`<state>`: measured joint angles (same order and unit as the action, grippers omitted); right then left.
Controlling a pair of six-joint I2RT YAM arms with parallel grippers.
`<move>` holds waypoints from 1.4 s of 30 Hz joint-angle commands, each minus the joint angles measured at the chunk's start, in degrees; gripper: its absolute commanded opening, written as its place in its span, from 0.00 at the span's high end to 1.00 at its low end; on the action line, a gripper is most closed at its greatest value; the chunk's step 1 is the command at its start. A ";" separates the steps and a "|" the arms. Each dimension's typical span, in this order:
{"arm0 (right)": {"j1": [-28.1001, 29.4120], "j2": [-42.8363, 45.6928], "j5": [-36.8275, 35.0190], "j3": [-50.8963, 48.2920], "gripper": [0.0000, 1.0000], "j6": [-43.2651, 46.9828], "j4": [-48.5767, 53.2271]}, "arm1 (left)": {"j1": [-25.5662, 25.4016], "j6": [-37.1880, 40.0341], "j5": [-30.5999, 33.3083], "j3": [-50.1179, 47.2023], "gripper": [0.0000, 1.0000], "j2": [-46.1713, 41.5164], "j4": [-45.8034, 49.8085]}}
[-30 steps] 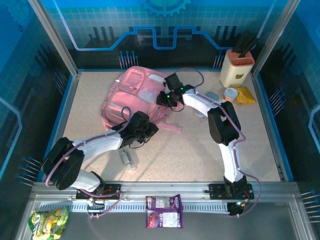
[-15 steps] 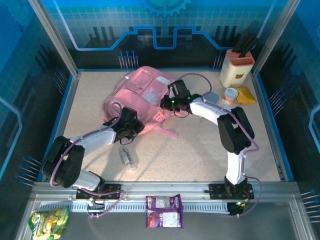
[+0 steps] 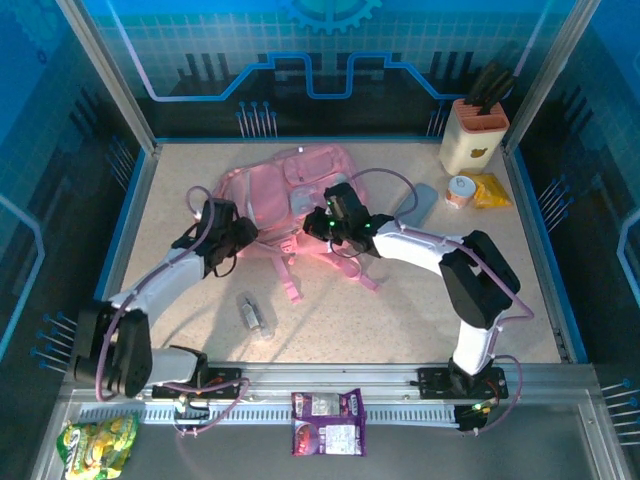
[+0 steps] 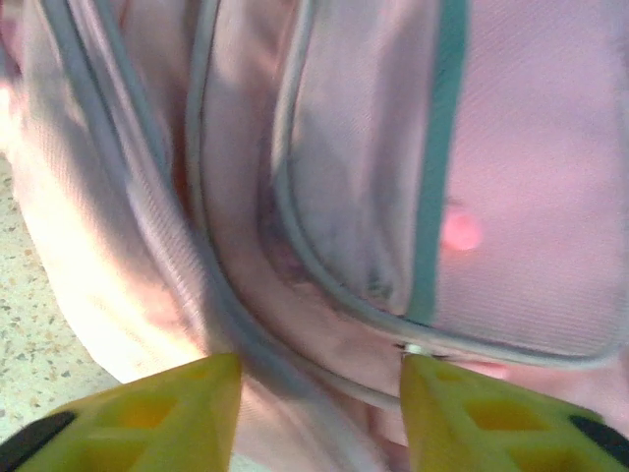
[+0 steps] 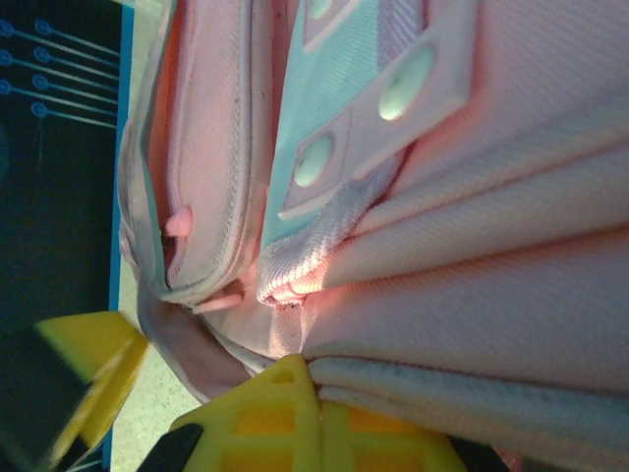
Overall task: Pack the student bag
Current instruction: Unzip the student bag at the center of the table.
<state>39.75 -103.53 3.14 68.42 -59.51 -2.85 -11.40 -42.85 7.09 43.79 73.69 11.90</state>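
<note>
The student bag (image 3: 290, 185), a big soft pink backpack, lies flat at the table's back centre, its straps (image 3: 288, 275) trailing toward me. My left gripper (image 3: 238, 238) is at the bag's left edge. In the left wrist view it (image 4: 314, 393) is open, with the bag's grey-piped pocket seam (image 4: 295, 226) lying across the gap between the yellow fingers. My right gripper (image 3: 318, 222) is at the bag's near right side. In the right wrist view it (image 5: 319, 413) has its fingers pressed together on a fold of the bag's pink fabric (image 5: 472, 295).
A small clear bottle (image 3: 256, 315) lies on the table in front of the bag. A grey pencil case (image 3: 415, 205), a small jar (image 3: 461, 190), a yellow packet (image 3: 490, 190) and a knife block (image 3: 474, 135) sit at the back right. Snack packs (image 3: 328, 422) lie below the rail.
The bag has turned, its straps swinging toward the front. My left gripper has moved left and back along it, and my right gripper has come left and nearer.
</note>
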 commanded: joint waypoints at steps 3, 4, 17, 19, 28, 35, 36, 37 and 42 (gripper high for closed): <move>0.07 6.80 -3.83 -1.54 1.00 -3.62 -6.73 | -3.69 0.21 -2.32 1.21 0.50 -6.58 6.15; -0.14 7.04 -3.69 -1.45 1.00 -3.96 -6.07 | -6.01 -0.48 -2.18 1.63 0.50 -7.08 6.73; -1.25 5.80 1.35 -2.01 1.00 -10.08 -10.44 | -23.12 3.12 2.70 15.64 0.53 6.18 12.05; -1.43 5.98 1.13 -2.63 1.00 -10.62 -11.26 | -23.19 4.11 5.22 18.46 0.56 8.26 14.78; -2.04 5.19 2.66 -2.18 1.00 -10.97 -11.71 | -22.63 7.71 7.00 21.95 0.60 13.16 15.84; -2.03 5.03 2.59 -2.06 1.00 -10.37 -11.97 | -21.43 8.66 6.37 26.40 0.67 17.76 16.79; -2.15 4.93 2.64 -2.15 1.00 -10.44 -12.01 | -21.12 8.45 5.99 26.95 0.70 18.42 17.20; -2.13 4.87 2.66 -2.28 1.00 -10.45 -12.17 | -20.71 8.21 5.91 27.47 0.72 18.95 17.83; -2.23 4.73 2.84 -2.49 1.00 -9.97 -12.34 | -20.05 8.10 3.55 26.55 0.74 19.04 14.36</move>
<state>37.80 -99.72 4.95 65.10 -70.32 -8.78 -32.38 -35.66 12.27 69.52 92.25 29.15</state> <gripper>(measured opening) 0.063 0.265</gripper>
